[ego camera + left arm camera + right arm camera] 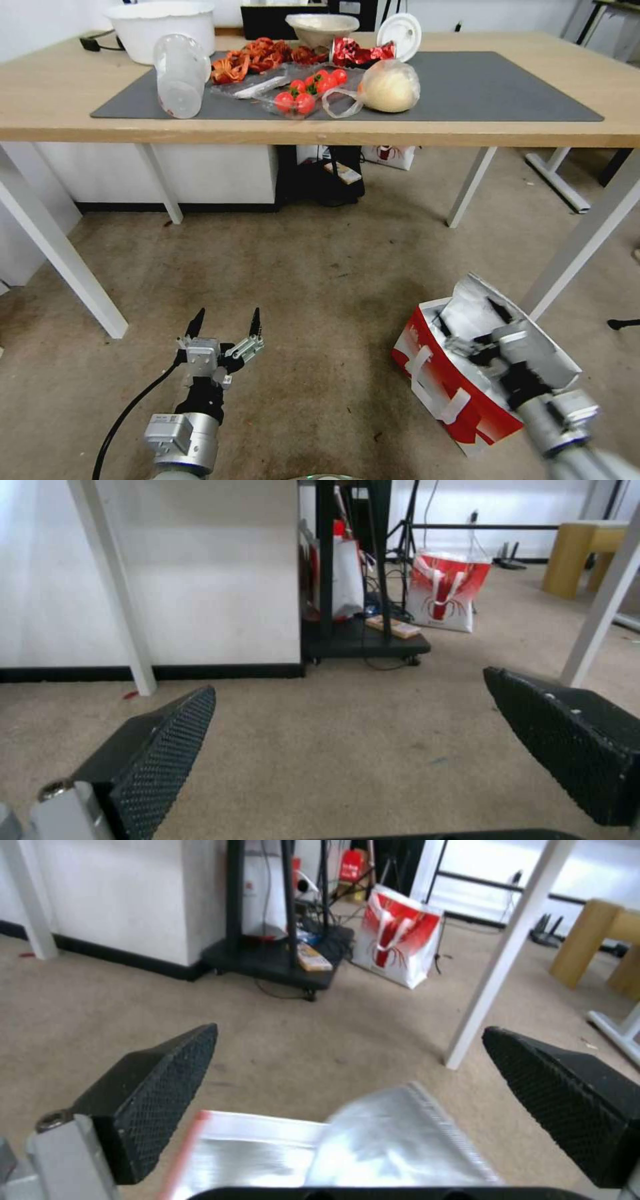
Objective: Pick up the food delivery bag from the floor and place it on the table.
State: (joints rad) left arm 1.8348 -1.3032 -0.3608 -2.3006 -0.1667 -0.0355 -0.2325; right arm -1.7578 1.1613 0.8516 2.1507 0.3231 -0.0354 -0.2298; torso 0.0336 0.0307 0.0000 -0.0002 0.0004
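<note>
- The table (53, 100) is the biggest thing: a long light-wood top on white legs, with a dark grey mat (500, 87) over its middle.
- On the mat lie a white tub (160, 27), a clear plastic cup (180, 77) standing upright, cherry tomatoes (310, 90), and a round bun in a clear bag (390, 87).
- The food delivery bag (433, 363) stands on the carpet in front of the table, beside the table's right front leg. It is boxy, with a red side, white handles hanging flat against that side, and a crumpled silver foil lining showing at its open top.
- The right gripper (467, 327) hangs over the bag's open mouth, its fingers spread wide with nothing between them; the right wrist view shows the foil flap (393, 1145) just below them.
- The left gripper (225, 323) is low over bare carpet, well to the left of the bag, also spread wide and holding nothing.
</note>
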